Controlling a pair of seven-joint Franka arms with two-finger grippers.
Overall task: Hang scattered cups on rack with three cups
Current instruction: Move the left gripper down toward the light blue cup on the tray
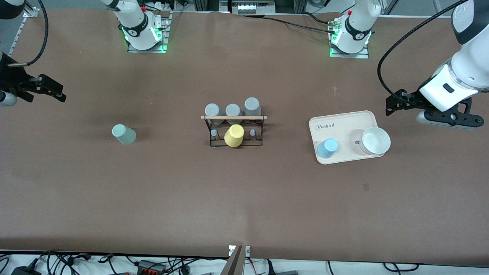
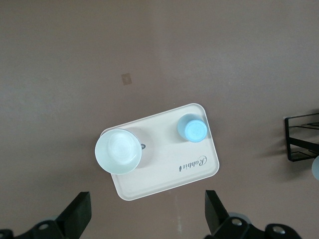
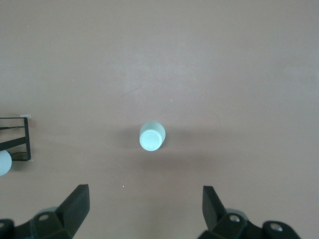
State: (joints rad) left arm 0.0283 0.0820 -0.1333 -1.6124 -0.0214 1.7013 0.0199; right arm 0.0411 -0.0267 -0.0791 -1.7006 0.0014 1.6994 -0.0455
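I have both arms up in the air at the two ends of the table, neither one touching anything.

My right gripper [image 3: 144, 209] hangs over bare table at the right arm's end, its fingers [image 3: 77, 204] spread wide apart and holding nothing. The mint green cup [image 1: 123, 134] stands upside down on the table, well apart from that gripper, out toward the middle of the table from it. In the right wrist view the mint green cup [image 3: 152, 137] sits straight ahead of the open fingers, centred between them but clearly short of their reach.

My left gripper [image 2: 147, 214] hangs over the table at the left arm's end, just off the edge of the cream tray [image 1: 344, 120], and its fingers [image 2: 214, 211] are also spread wide and empty. The light blue cup [image 1: 327, 148] stands upside down on the tray, at the corner toward the rack and nearer to the front camera. A white bowl [image 1: 376, 140] rests on the tray's end closest to my left gripper, so the blue cup lies past the bowl from that gripper.

The rack [image 1: 236, 131] stands mid-table, between the two grippers and well apart from both. Three grey cups [image 1: 233, 110] sit along its wooden bar [image 1: 233, 117], and a yellow cup [image 1: 234, 135] hangs on a peg on the side nearer the front camera.
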